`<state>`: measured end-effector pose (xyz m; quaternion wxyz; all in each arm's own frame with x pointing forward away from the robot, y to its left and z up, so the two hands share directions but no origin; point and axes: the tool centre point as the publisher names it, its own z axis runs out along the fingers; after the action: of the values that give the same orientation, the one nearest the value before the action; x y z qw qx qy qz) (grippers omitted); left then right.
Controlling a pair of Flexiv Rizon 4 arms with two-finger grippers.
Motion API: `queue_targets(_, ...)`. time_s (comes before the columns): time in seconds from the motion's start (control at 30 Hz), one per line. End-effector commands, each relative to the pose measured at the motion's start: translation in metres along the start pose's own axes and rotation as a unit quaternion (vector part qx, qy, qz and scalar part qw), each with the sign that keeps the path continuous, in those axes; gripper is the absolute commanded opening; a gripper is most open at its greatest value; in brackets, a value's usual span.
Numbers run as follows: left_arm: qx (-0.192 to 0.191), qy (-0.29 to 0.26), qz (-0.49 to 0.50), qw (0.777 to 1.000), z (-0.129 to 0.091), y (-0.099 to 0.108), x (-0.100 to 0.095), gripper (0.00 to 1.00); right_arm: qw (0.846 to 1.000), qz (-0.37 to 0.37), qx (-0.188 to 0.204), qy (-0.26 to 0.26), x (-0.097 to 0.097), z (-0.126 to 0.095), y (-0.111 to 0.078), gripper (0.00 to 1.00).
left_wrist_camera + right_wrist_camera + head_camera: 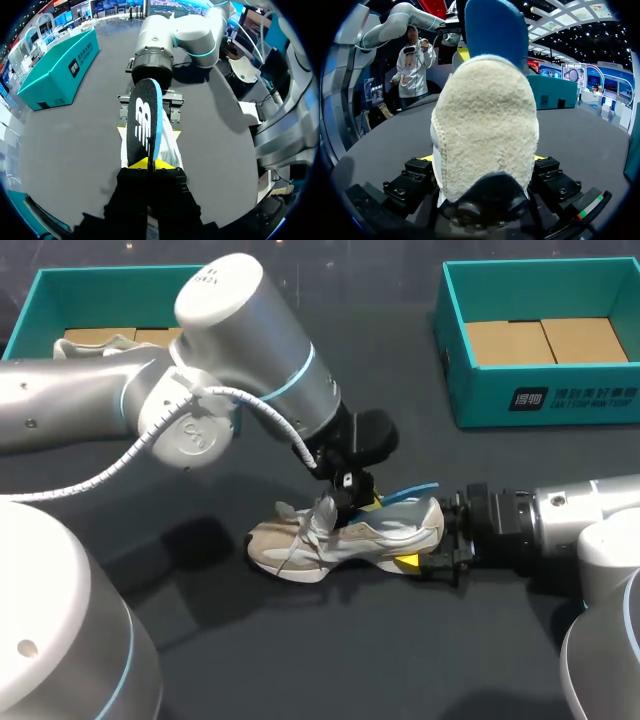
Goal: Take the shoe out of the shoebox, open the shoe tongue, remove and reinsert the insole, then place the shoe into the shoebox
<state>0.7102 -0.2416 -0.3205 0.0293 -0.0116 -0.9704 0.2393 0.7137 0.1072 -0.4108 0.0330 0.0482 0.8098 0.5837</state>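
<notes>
A beige and white shoe (345, 535) stands on its sole on the dark table, toe toward my left. My right gripper (435, 540) clasps its heel (485, 130) from both sides, and its yellow fingertips (122, 131) show either side of the shoe. My left gripper (355, 498) is above the shoe's opening, shut on one end of the insole (145, 125). The insole is black on one face and blue on the other, and it sticks out of the shoe above the heel (410, 490). In the right wrist view the blue insole (495, 27) rises behind the heel.
A teal shoebox (540, 390) with cardboard in it stands at the back right. A second teal box (60, 290) stands at the back left behind my left arm, with something pale inside it. Bare dark table lies in front of the shoe.
</notes>
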Motion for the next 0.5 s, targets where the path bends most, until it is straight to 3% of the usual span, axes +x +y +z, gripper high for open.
queue_targets(0.03,-0.013,-0.008,-0.006,1.000,0.014,-0.015,-0.006,0.00,1.000,0.000,0.002,-0.001,0.002,0.000,0.001,0.00)
queue_targets(0.2,-0.012,-0.013,-0.003,1.000,0.012,-0.021,-0.008,0.00,1.000,0.000,0.002,-0.001,0.002,0.000,0.001,0.00)
queue_targets(0.27,-0.009,-0.021,0.002,1.000,0.010,-0.022,-0.005,0.35,1.000,0.000,0.002,-0.001,0.002,0.000,0.001,0.00)
queue_targets(0.4,-0.001,-0.038,0.007,0.999,0.007,-0.024,-0.002,0.51,1.000,0.000,0.002,-0.001,0.002,0.000,0.001,0.00)
queue_targets(0.47,0.004,-0.054,0.007,0.999,0.005,-0.026,0.000,0.74,1.000,0.000,0.002,-0.001,0.002,0.000,0.001,0.00)
queue_targets(0.5,0.007,-0.058,0.009,0.998,0.004,-0.026,0.001,0.76,1.000,0.000,0.002,-0.001,0.002,0.000,0.001,0.00)
